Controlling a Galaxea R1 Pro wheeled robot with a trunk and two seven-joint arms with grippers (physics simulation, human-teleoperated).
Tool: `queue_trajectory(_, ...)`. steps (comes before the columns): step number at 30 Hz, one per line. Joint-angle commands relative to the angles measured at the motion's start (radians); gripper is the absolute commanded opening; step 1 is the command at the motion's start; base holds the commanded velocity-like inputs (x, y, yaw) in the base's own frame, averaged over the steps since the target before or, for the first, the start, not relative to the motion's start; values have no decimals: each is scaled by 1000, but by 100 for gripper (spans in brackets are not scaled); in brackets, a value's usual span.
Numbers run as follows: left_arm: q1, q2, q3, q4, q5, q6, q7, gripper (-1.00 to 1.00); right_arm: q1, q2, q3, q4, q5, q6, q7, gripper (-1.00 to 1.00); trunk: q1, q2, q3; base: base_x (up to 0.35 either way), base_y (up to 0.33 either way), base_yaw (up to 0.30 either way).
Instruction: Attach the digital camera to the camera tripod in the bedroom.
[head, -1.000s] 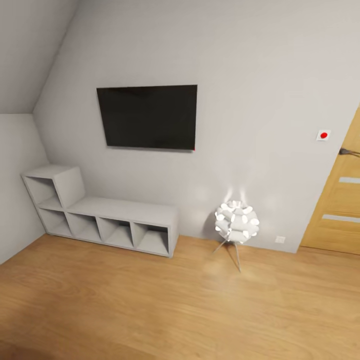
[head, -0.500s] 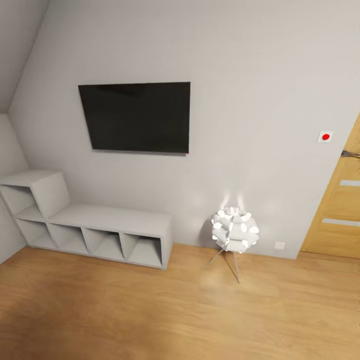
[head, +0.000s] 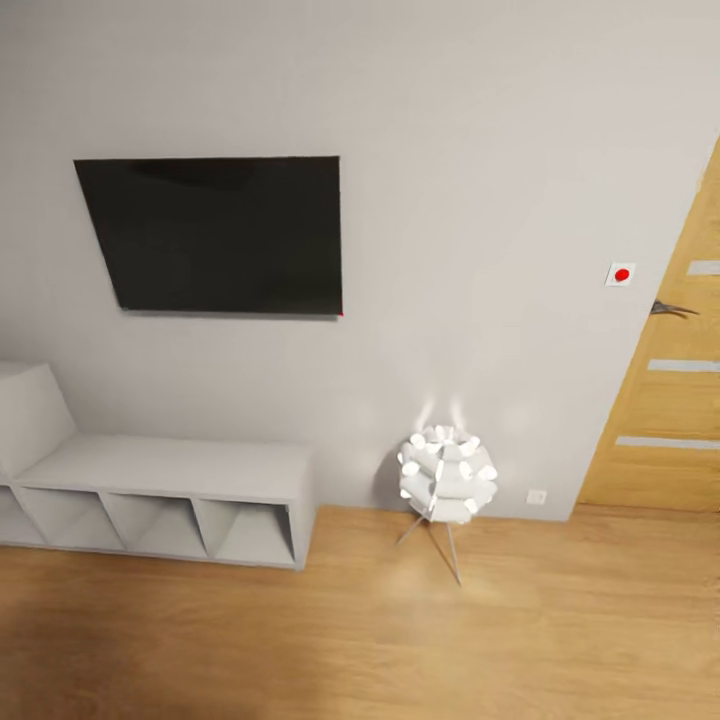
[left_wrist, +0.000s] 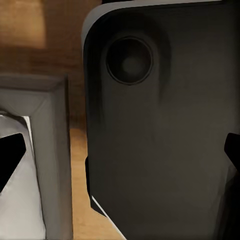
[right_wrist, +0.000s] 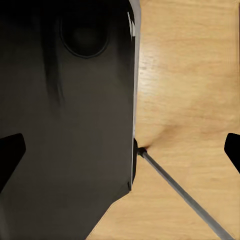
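Left gripper (left_wrist: 120, 155): two dark fingertips (left_wrist: 11, 155) at opposite edges of the left wrist view, spread wide apart, nothing gripped between them. A large dark rounded panel (left_wrist: 160, 130) of the robot's own body sits across the gap, with a round recess near one end. Beside the panel: a grey frame edge (left_wrist: 52, 150) with white inside it, and a strip of wood floor (left_wrist: 77, 175).

Right gripper (right_wrist: 120, 150): same picture, dark fingertips (right_wrist: 10, 152) at opposite edges, released and wide, holding nothing. A dark rounded panel (right_wrist: 65, 120) covers one side; light wood floor (right_wrist: 190, 90) covers the other. A thin grey rod (right_wrist: 180, 195) runs slantwise over the floor from the panel's edge.

Head view: grey wall with a black flat screen (head: 215, 235) mounted at about 10 o'clock. Low grey cubby shelf (head: 160, 500) against the wall at 8 o'clock, open compartments facing out. White globe lamp (head: 445, 475) on thin tripod legs, lit, standing on the wood floor (head: 400, 640) just right of the shelf, near the wall. Wooden door (head: 670, 390) at 3 o'clock, dark handle; small white wall plate with red dot (head: 621, 273) just left of it. White wall socket (head: 537, 496) low on the wall, between lamp and door.

Digital camera and camera tripod: I cannot place either from these views.
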Motion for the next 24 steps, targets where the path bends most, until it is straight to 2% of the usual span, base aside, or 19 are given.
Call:
queue_trajectory(1, 1, 0, 0, -2, 0, 0, 0, 100, -1, 0, 1, 3, 0, -7, 0, 100, 1, 0, -1, 340, 0, -203)
queue_trajectory(24, 1, 0, 0, -2, 0, 0, 0, 100, -2, 0, 0, 3, 0, -7, 0, 100, 1, 0, -1, 340, -21, -204)
